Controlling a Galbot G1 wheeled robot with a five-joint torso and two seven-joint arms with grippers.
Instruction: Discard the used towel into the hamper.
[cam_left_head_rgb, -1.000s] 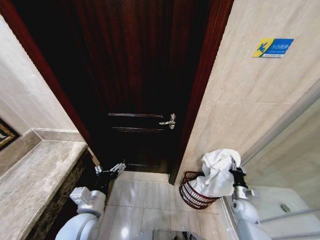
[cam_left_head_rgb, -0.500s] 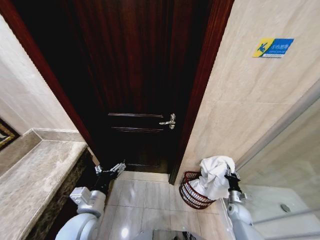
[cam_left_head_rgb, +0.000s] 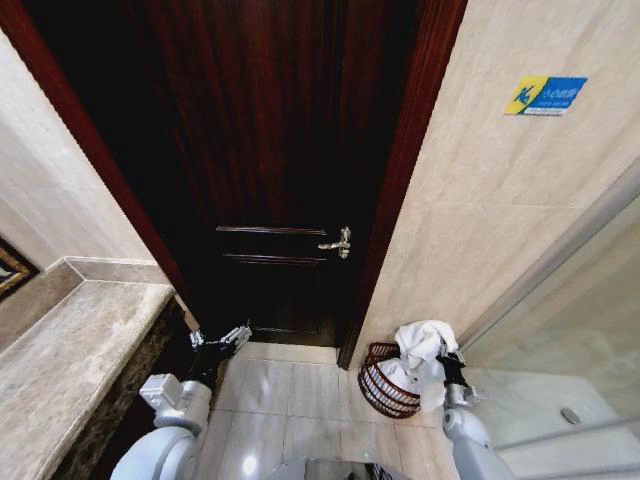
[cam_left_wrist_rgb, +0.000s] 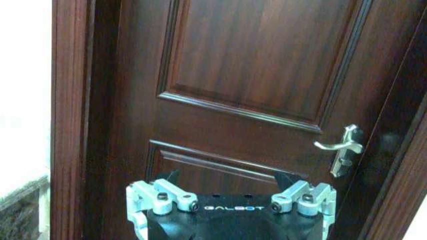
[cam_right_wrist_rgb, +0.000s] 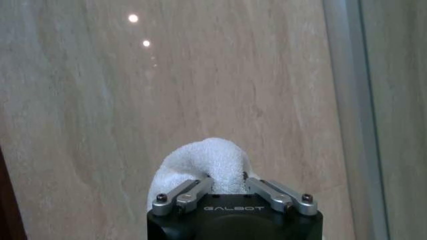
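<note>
The right gripper pinches the fluffy white towel tight, so it hangs just above the small dark red-brown wire hamper, ready to drop in. The left gripper waits far off by the dark wooden door, fingers apart.

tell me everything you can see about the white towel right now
The towel is white, soft terry-looking cloth, bunched into a crumpled lump. The right end effector is shut on a fold of it, which bulges out between the fingers. It hangs at the rim of the dark reddish-brown wire hamper, by the tiled wall right of the door, its lower part draping down against the basket's right side.
</note>
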